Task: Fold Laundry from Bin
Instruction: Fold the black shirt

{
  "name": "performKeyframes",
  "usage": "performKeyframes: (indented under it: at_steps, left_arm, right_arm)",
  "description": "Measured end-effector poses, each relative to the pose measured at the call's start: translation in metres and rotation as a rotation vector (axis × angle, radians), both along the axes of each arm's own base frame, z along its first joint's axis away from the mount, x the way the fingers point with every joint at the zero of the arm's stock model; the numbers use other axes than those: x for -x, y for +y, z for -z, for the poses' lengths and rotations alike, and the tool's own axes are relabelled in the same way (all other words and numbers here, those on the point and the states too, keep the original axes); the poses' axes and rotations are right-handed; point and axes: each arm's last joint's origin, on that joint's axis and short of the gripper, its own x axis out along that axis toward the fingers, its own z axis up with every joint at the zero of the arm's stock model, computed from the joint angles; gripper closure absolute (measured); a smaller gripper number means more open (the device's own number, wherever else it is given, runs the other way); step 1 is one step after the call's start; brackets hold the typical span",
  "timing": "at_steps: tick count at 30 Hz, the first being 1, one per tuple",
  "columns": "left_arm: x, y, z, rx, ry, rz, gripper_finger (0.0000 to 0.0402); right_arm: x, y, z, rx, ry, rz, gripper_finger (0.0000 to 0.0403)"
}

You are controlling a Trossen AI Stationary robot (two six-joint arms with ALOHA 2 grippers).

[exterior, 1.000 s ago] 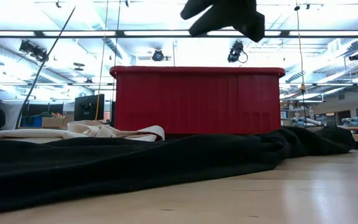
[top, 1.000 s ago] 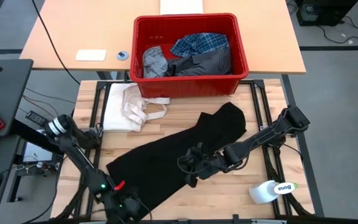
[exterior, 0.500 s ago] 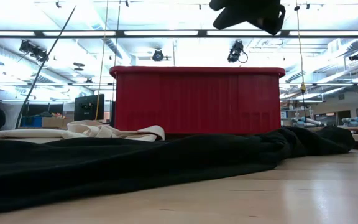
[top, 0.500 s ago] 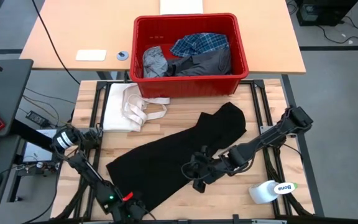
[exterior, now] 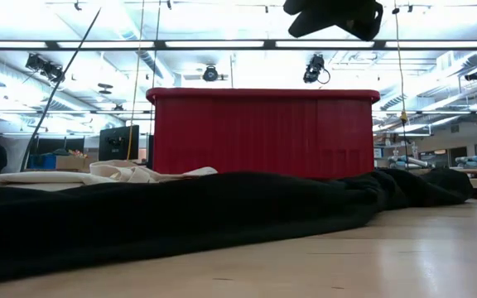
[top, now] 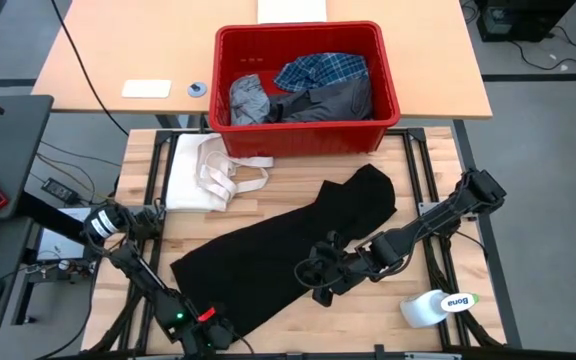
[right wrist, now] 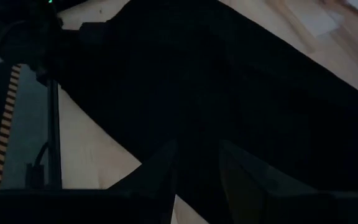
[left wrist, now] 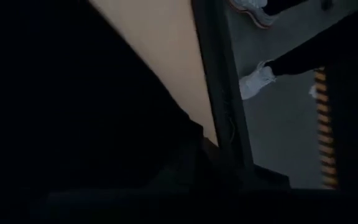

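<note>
On the wooden desk (top: 268,205), a soft black garment (top: 288,250) lies spread.
The left tool (top: 213,330) is together at its near hem; right tool (top: 320,283) apart above it. Red plastic bin (top: 308,135) holds plaid shirt (top: 318,70).

Left gripper (top: 211,335) sits at the high view's bottom edge, its fingertips lost against the black garment (top: 278,250); contact with the cloth cannot be made out. Left wrist view mostly dark fabric. Red bin (exterior: 263,132) base hidden behind the garment in the low view. Garments in the bin (top: 303,88) overlap, edges unclear.
</note>
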Motion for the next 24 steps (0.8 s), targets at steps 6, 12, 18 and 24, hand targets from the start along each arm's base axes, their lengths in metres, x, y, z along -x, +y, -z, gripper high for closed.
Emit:
performKeyframes:
  at_steps: [6, 12, 18, 24]
  left_arm:
    - [-0.011, 0.021, -0.052, 0.161, -0.045, -0.009, 0.0398]
    - [-0.025, 0.053, -0.086, 0.195, -0.136, -0.050, 0.0400]
    - [-0.044, 0.076, -0.085, 0.171, -0.137, -0.178, 0.0400]
    - [-0.061, 0.095, -0.086, 0.140, -0.184, -0.280, 0.0401]
  right_arm:
    - [-0.001, 0.003, -0.001, 0.017, 0.007, -0.125, 0.0277]
    - [-0.011, 0.008, 0.003, 0.038, -0.041, -0.252, 0.0277]
    - [-0.031, 0.014, 0.008, 0.031, -0.180, -0.261, 0.0267]
    - [-0.059, 0.019, 0.033, -0.049, -0.277, -0.297, 0.0232]
